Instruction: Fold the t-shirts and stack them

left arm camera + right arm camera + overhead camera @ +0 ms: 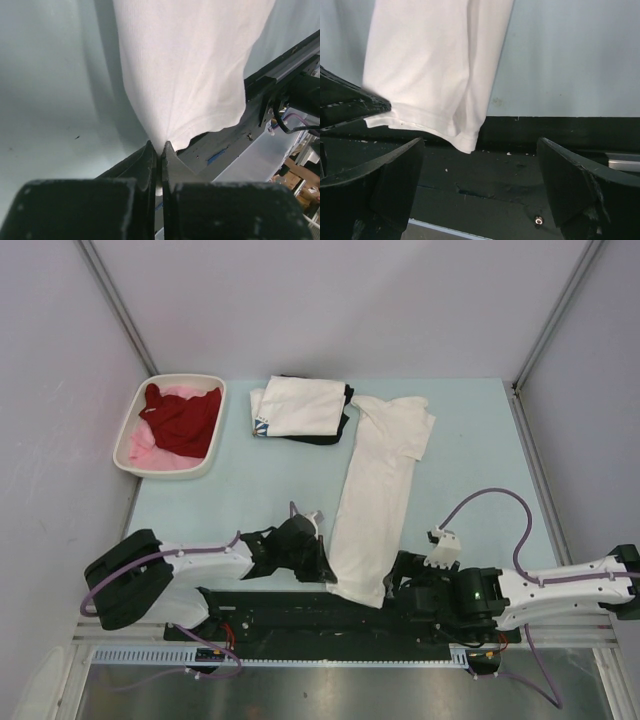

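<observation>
Cream cotton, limp and light, so the long folded t-shirt [375, 500] on the table will sag wherever I don't hold it; my left gripper [159, 150] is pinched on its near-left hem corner, while my right gripper [480, 185] gapes wide just short of the opposite corner. That hem hangs over the black base rail [530, 130], and I'd judge the bare table to the right gives more room than the side with the folded stack [300, 408] and the basin [130, 430].

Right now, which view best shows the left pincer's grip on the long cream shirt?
The left wrist view: the left pincer is shut on the cream shirt's gathered edge. The top view shows the pincer at the shirt's side; the right wrist view shows only the pincer's tip at the hem corner.
</observation>
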You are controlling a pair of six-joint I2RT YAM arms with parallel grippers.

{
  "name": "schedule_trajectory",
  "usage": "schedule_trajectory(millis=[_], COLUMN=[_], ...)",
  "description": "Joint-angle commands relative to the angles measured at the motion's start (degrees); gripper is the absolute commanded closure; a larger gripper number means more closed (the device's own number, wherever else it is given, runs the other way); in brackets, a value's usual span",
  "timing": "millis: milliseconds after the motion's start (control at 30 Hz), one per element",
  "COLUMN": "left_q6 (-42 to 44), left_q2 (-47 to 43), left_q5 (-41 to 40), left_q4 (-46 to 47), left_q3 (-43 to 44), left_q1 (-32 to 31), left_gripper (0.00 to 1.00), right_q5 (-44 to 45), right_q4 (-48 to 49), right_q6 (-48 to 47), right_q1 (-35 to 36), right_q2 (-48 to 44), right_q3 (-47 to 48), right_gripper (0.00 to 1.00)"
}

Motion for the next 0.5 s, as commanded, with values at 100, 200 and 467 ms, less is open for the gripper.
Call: schedule_trajectory(millis=[100,200,467], left_q6=[2.03,2.2,2.38], left_q2=[-3.36,-3.01,-0.55], left_q5=[-1.08,-1.08,-0.2], left_q4=[-3.37,-2.76,-0.91], left_q3=[0.11,-0.15,-0.41], left_q1=[0.41,0.41,0.33], left_gripper=[0.99,0.99,1.0], right_q5=[-0.82,-1.52,-5.83], right_q4=[16.77,20.72,28.9], right_q6=[5.29,6.52,9.16], right_q1=[0.9,0.9,0.98], right_q2=[-5.54,-6.24,-2.3], right_q3=[-8.56,-10.84,-14.45], right_gripper=[0.02,0.04,0.11])
